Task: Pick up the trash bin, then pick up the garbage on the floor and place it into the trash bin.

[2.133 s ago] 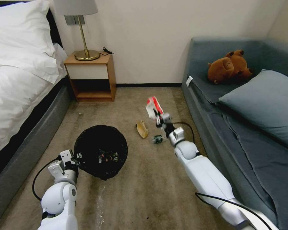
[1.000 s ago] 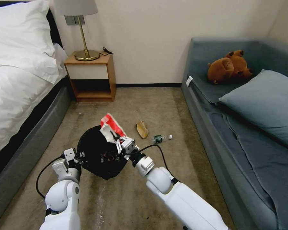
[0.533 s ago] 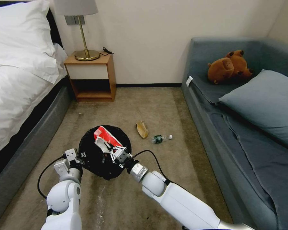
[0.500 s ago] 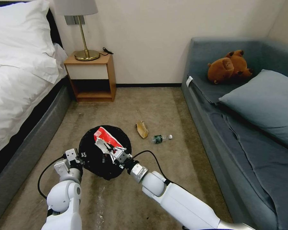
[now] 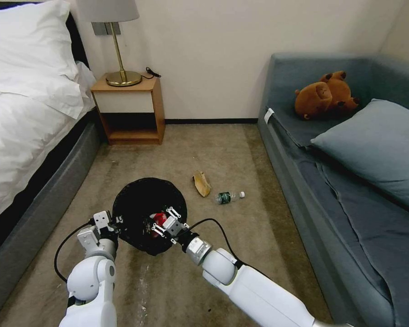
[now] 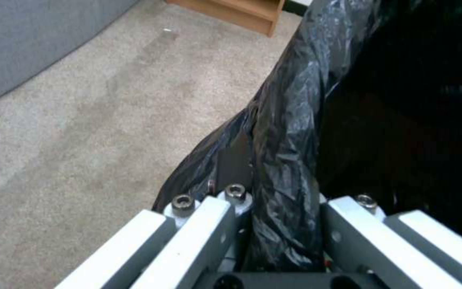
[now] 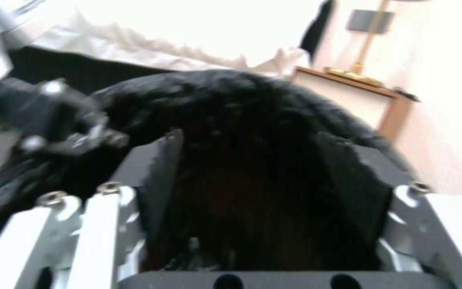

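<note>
The trash bin point(image 5: 141, 204), lined with a crinkly black bag, hangs low over the carpet. My left gripper point(image 5: 112, 224) is shut on its near-left rim; the left wrist view shows the gripper point(image 6: 290, 200) clamped on the bag-covered rim point(image 6: 287, 132). My right gripper point(image 5: 166, 222) is open over the bin's near-right side. A red-and-white wrapper point(image 5: 159, 218) lies loose inside the bin beside its fingers. In the right wrist view the right gripper point(image 7: 252, 160) has nothing in it, with the black bag point(image 7: 252, 104) beyond. Other garbage, a yellow-brown packet point(image 5: 202, 183) and a small green-labelled bottle point(image 5: 227, 196), lies on the floor.
A bed point(image 5: 27, 118) runs along the left and a grey-blue sofa point(image 5: 350, 181) with a plush toy point(image 5: 325, 95) along the right. A wooden nightstand point(image 5: 129, 109) with a lamp stands at the far wall. Open carpet point(image 5: 222, 150) lies between them.
My right arm carried the red-and-white wrapper from the floor on the right to over the bin. The gripper then opened and the wrapper dropped inside. The left gripper kept hold of the bin.
</note>
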### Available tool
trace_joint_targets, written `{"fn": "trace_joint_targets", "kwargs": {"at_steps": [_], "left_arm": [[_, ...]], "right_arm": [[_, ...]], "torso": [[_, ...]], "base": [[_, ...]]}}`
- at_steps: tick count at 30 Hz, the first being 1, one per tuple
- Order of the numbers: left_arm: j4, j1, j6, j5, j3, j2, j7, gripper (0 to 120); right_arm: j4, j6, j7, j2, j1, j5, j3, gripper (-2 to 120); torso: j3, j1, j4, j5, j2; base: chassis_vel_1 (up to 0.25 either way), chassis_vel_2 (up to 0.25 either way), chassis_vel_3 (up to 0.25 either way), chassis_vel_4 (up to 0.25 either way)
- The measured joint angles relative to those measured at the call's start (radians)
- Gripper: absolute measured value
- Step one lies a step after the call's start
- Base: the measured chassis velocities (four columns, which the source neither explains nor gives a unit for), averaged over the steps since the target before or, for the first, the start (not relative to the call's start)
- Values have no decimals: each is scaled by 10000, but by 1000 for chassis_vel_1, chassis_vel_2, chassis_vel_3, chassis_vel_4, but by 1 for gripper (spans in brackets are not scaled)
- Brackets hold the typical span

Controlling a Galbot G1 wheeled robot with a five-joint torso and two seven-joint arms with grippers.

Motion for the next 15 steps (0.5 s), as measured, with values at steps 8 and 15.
{"fn": "trace_joint_targets", "kwargs": {"at_steps": [8, 15], "left_arm": [[-53, 49, -10, -62, -75, 117, 38, 1], [-78, 73, -14, -154, -137, 252, 56, 1]], "right_arm": [[1435, -754, 405, -185, -688, 250, 1873, 99], [2603, -1197, 913, -298, -1690, 565, 3499, 100]], "torso": [[0, 0, 0, 0, 0], [-1, 0, -1, 0, 0]], "base": [[0, 0, 0, 0], [0, 0, 0, 0]]}}
